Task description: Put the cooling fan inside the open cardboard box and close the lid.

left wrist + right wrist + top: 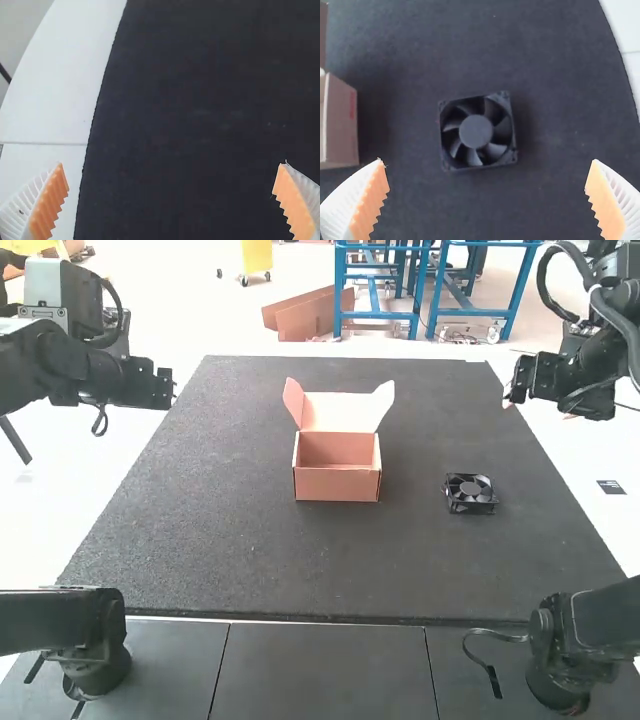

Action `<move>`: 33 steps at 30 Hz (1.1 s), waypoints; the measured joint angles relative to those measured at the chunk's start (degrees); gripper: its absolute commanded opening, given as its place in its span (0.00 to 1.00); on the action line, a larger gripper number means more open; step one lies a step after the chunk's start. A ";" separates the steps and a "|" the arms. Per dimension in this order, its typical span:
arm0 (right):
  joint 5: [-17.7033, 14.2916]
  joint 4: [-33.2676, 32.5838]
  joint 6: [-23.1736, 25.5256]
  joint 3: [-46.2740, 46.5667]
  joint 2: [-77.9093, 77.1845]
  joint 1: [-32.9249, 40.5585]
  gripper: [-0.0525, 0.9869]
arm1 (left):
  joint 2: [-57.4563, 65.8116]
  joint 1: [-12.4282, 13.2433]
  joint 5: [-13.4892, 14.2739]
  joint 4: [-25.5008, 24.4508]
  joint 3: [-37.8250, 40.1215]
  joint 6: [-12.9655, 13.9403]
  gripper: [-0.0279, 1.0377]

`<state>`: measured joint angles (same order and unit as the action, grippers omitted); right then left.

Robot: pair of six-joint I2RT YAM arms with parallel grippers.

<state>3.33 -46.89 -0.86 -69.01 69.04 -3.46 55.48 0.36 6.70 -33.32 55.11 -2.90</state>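
A small cardboard box (337,468) stands in the middle of the black mat with its lid (338,405) raised at the far side. To its right the black square cooling fan (471,493) lies flat on the mat. My right gripper (513,383) hangs high over the mat's far right edge. In the right wrist view this gripper (487,200) is open, with the fan (476,131) below and between its orange pads (370,197) and a corner of the box (337,122) beside it. My left gripper (167,390) is held above the mat's far left edge, and in the left wrist view it (170,200) is open over bare mat.
The black mat (220,530) covers most of the white table (580,440). In the left wrist view the mat's edge meets the white table (55,90). Both arm bases (85,640) stand at the near edge.
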 measured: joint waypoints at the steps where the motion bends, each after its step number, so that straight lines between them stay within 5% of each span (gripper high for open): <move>1: -0.48 0.04 -0.90 0.04 0.59 -0.02 0.92 | 0.00 0.00 -0.63 -0.17 0.00 -0.46 0.94; 14: -2.36 5.22 -8.15 2.03 12.96 -5.01 0.92 | 0.13 0.00 -2.71 0.09 0.00 -2.29 0.94; 33: -2.38 11.72 -9.49 4.66 24.24 -5.60 0.92 | 1.51 0.00 -3.28 1.03 0.00 -2.36 0.94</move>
<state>0.95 -35.18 -10.35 -64.36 93.27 -9.06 56.99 0.36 3.42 -32.29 55.11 -5.26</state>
